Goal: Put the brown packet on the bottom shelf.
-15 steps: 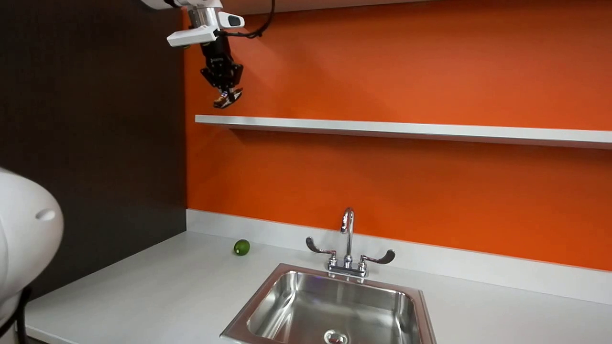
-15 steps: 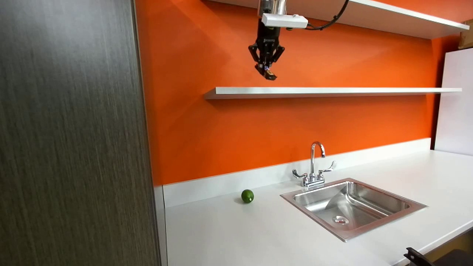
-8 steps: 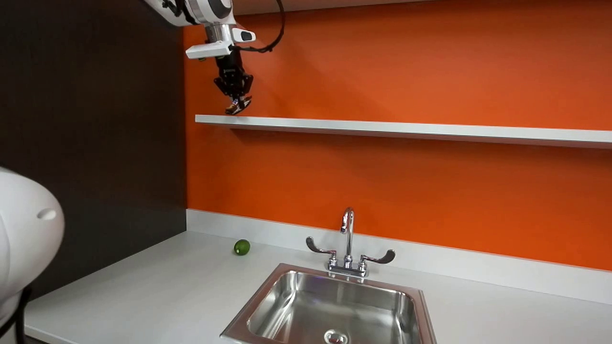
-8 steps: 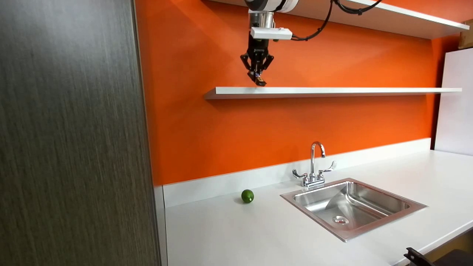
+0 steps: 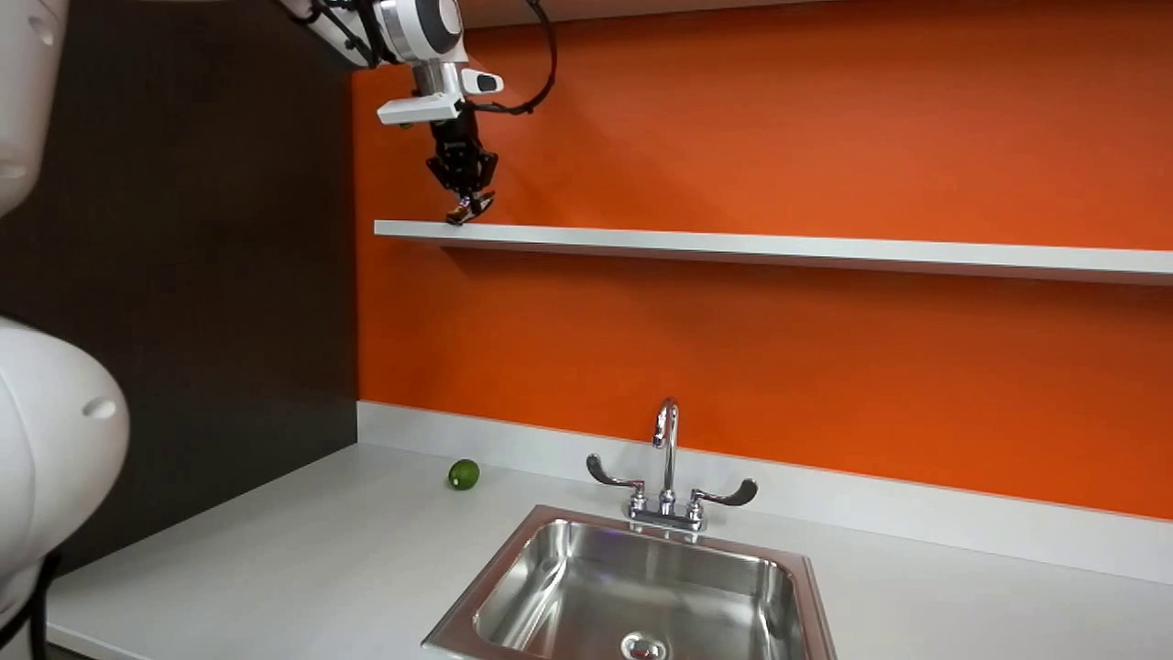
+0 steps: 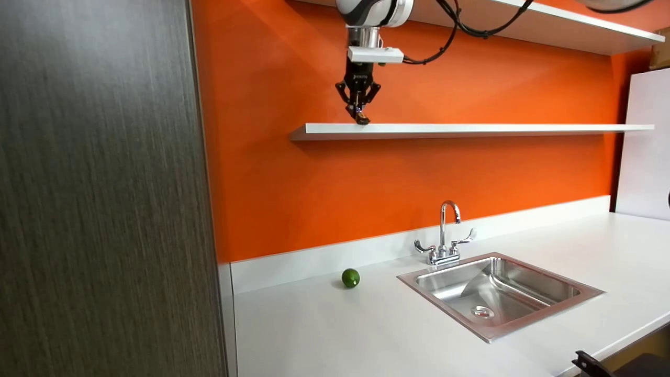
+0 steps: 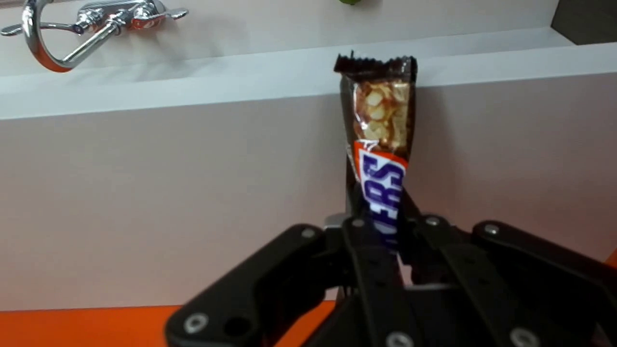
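The brown packet, a dark wrapped candy bar, is held in my gripper in both exterior views (image 5: 461,214) (image 6: 362,119) and in the wrist view (image 7: 383,115). My gripper (image 5: 475,199) (image 6: 357,108) (image 7: 380,202) is shut on the packet's near part, which the fingers hide. The packet is tilted, with one end lower. The bottom shelf (image 5: 773,245) (image 6: 471,129) is the light-grey ledge on the orange wall. The packet is over the shelf's end nearest the dark panel, its lower end at the shelf's top edge. I cannot tell whether it touches. The shelf surface (image 7: 193,193) shows beneath it.
An upper shelf (image 6: 576,26) (image 5: 641,11) runs above the arm. A dark panel (image 5: 211,257) (image 6: 104,183) stands beside the shelf's end. Below are the steel sink (image 5: 806,587) (image 6: 487,335), the faucet (image 5: 669,458) (image 6: 444,235) and a green ball (image 5: 464,474) (image 6: 350,278).
My gripper has come down with the packet to the shelf's level. It has shifted right in an exterior view and left in an exterior view. The packet stays gripped.
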Available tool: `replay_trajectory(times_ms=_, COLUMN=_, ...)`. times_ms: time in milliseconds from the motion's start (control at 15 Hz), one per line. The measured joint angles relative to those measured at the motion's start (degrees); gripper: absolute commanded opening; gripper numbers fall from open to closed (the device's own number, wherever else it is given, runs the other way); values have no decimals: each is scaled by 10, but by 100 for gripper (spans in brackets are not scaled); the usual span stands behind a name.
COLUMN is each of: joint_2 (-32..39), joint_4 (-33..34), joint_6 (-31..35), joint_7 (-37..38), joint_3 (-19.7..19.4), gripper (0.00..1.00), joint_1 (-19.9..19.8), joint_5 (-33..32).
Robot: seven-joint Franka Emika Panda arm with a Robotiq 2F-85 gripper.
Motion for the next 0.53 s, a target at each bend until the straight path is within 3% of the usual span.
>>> replay_trajectory(times_ms=400, joint_2=25, joint_4=32, joint_6=-8, joint_7=6, joint_3=-3, gripper=93, joint_1=1, joint_5=0)
replay_trajectory(times_ms=533, joint_2=25, joint_4=34, joint_6=-12, joint_7=9, joint_3=-4, gripper=100, joint_1=1, joint_5=0)
